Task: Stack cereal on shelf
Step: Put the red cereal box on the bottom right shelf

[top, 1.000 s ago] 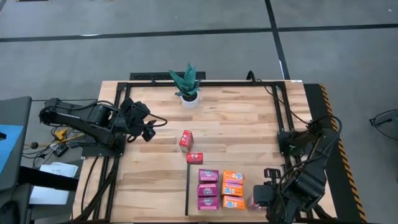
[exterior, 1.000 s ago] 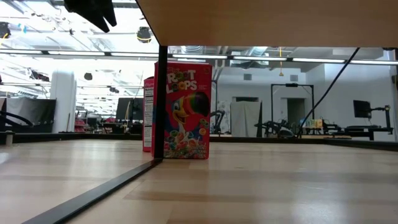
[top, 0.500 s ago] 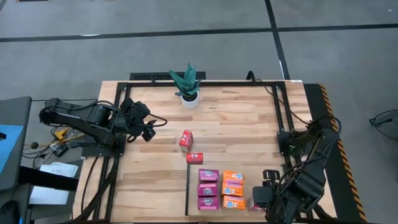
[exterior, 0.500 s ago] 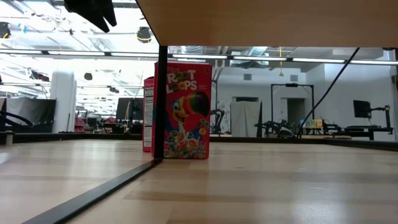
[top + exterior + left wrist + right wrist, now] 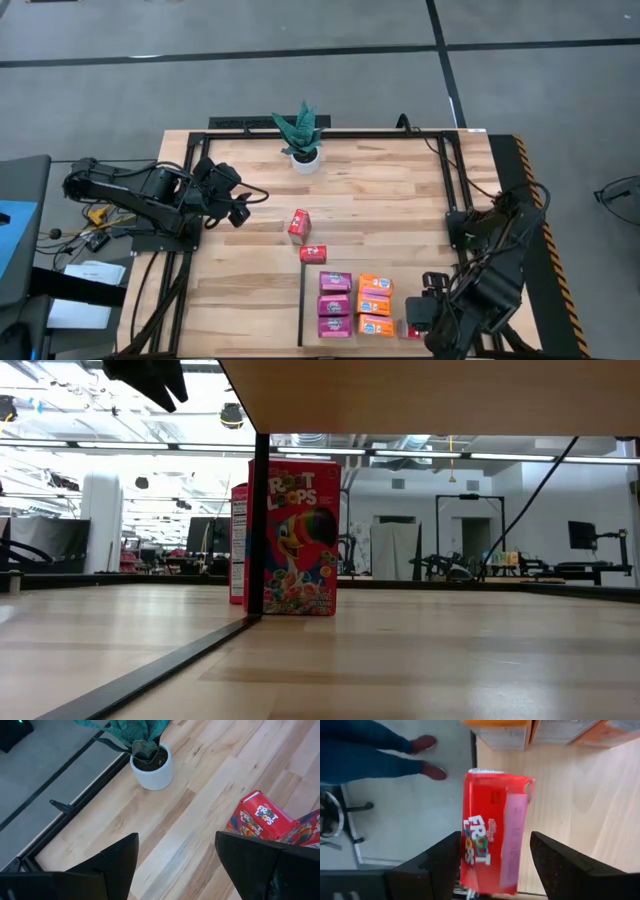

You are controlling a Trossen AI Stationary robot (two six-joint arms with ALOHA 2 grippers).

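So, starting with the cereal: six boxes already lie on the shelf (image 5: 412, 285), in two columns side by side. You see the three magenta boxes (image 5: 334, 304) in the column nearest the shelf's black-edged side, and the three orange boxes (image 5: 374, 305) just beside them, farther in.

A third red box (image 5: 495, 835) lies at the shelf's near edge, just beyond the orange column and right at the right gripper (image 5: 424, 318). In the right wrist view its printed side faces up and it fills the space in front of that gripper. The pincer no longer clamps the box but merely flanks it.

Off the shelf, two more red boxes wait on the tabletop (image 5: 380, 200). One red box (image 5: 313, 254) stands upright just outside the shelf's far corner, near the black strip. The other red box (image 5: 298, 225) stands upright a little farther from the shelf.

Well away from the shelf, the left gripper (image 5: 244, 208) hangs above the tabletop with its fingers (image 5: 117, 862) spread apart and nothing between them. Past it, you see the potted plant (image 5: 302, 137) in its white pot at the table's far edge.

Beyond the shelf's near edge, the right wrist view shows a person's legs (image 5: 375, 750) in blue trousers on the grey floor.
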